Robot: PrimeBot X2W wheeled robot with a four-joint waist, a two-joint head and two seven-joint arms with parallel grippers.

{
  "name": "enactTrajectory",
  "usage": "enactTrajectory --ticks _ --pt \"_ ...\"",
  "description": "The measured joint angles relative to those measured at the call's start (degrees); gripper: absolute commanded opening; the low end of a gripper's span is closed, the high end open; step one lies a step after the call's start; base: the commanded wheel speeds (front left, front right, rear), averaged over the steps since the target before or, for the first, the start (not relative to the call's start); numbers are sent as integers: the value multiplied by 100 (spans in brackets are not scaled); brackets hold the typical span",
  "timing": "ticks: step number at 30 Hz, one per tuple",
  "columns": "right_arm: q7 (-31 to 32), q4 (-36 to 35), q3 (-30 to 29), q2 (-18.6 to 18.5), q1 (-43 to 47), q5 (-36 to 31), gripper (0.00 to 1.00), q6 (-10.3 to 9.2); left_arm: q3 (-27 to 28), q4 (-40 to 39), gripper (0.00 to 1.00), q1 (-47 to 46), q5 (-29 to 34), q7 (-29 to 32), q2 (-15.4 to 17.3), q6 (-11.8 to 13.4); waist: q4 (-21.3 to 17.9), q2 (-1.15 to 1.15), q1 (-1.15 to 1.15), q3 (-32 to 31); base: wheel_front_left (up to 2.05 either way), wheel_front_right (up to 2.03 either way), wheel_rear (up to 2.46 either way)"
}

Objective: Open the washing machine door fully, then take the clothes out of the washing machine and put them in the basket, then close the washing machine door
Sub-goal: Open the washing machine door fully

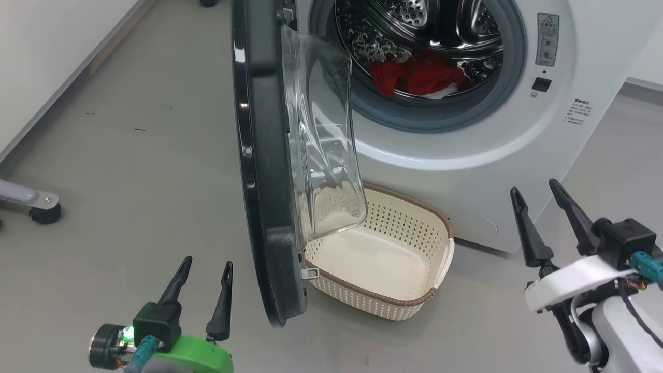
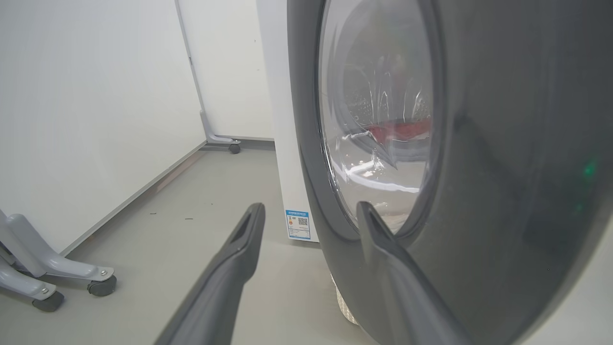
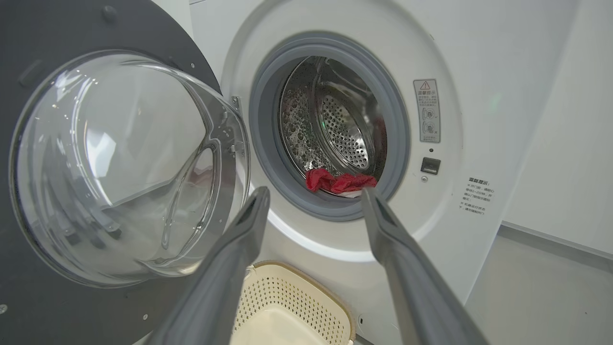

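While facing the white washing machine (image 1: 466,155), log smooth grey floor (image 1: 129,129), dark-specked, running left to a pale wall (image 1: 31,52) with a low skirting strip. Note washing machine door (image 1: 264,181) swung out edge-on, black rim to the left, clear glass bowl bulging toward the drum side. Find basket (image 1: 373,305) on the floor below the opening, just beside the door's lower edge, bare cream bottom showing. See clothes (image 1: 419,77), red, bunched at the drum's front lip. Record left gripper (image 1: 207,262) spread wide and empty, near the door's outer face. Record right gripper (image 1: 533,186) likewise spread and empty, low right, apart from the machine. Spot grey caster leg (image 1: 36,204) by the wall.
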Motion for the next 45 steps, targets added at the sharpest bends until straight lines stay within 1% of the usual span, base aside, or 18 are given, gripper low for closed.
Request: enactTrajectory --ticks 3,7,14,16,21,36,45 --pt "0 -60 -163 163 217 -60 100 -140 10 -2 100 1 -7 0 1 0 -6 0 0 5 0 0 0" --pt "0 -66 -343 391 562 -120 100 -198 15 -9 100 2 -7 0 2 0 -11 0 0 7 0 0 0" --pt "0 -78 -580 708 955 -318 100 -205 48 -21 100 7 -42 0 4 16 -33 0 0 -3 0 0 0" --pt "0 -85 -636 768 1038 -360 100 -238 45 -23 100 7 -44 0 4 16 -38 0 0 -1 0 0 0" --pt "0 -98 -739 925 1176 -515 100 -240 43 -26 100 8 -46 0 5 16 -49 0 0 4 0 0 0" --pt "0 -131 -1016 1178 1334 -828 100 -234 19 -25 100 9 -47 0 5 16 -45 0 0 8 0 0 0" --pt "0 -133 -1171 1278 1403 -983 100 -162 7 -21 100 10 -48 0 4 15 -47 0 0 14 0 0 0"
